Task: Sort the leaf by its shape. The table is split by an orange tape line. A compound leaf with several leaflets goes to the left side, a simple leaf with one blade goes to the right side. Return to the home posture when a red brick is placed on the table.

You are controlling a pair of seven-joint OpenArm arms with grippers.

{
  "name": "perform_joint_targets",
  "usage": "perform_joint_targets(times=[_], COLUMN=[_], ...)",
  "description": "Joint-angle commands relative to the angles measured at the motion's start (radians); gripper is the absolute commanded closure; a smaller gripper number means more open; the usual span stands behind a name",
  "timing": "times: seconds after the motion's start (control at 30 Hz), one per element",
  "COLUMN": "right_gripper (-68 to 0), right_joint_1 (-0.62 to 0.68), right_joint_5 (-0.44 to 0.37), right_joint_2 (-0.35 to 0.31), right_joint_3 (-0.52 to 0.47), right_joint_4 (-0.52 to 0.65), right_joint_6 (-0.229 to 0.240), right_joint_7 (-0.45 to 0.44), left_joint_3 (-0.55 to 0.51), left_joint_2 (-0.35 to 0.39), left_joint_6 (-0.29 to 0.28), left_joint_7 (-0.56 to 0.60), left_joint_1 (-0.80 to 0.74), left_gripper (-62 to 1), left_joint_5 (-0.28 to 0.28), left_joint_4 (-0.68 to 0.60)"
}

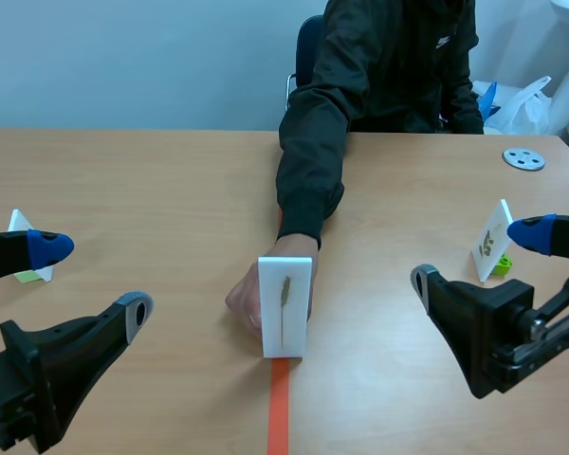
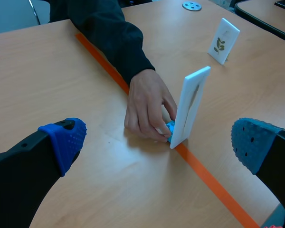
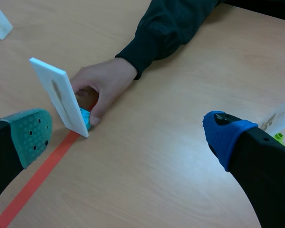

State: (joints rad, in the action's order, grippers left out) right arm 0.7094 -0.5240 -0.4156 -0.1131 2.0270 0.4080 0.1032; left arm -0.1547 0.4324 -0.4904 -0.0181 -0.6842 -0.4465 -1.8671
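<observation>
So far nothing is sorted: the leaf card (image 1: 284,305), w/ what looks like one narrow blade, stands on the orange tape line (image 1: 281,408) at mid-table, a person's hand (image 1: 244,301) at its base, while left gripper (image 1: 93,281) & right gripper (image 1: 476,256) both hang spread wide, empty.

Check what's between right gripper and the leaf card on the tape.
Only bare table between the right gripper and the leaf card, per the scene view. A person's hand grips the card from behind.
</observation>
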Motion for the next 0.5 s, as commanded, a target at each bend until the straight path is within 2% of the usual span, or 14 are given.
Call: perform_joint_targets(times=[0.0, 0.47], right_gripper=[-67.9, -67.9], right_joint_1=[-0.014, -0.014], right_joint_5=[-0.008, -0.008], right_joint_2=[-0.008, -0.008], right_joint_3=[-0.012, -0.012], right_joint_4=[0.003, 0.003], right_joint_6=[0.001, 0.001], right_joint_7=[-0.015, -0.015], left_joint_3=[0.001, 0.001], left_joint_2=[0.0, 0.0], left_joint_6=[-0.002, -0.006], left_joint_7=[0.016, -0.007], left_joint_1=[0.003, 0.003], left_gripper=[-62.3, -62.3], left_joint_5=[-0.013, -0.013], left_joint_4=[-0.004, -0.004])
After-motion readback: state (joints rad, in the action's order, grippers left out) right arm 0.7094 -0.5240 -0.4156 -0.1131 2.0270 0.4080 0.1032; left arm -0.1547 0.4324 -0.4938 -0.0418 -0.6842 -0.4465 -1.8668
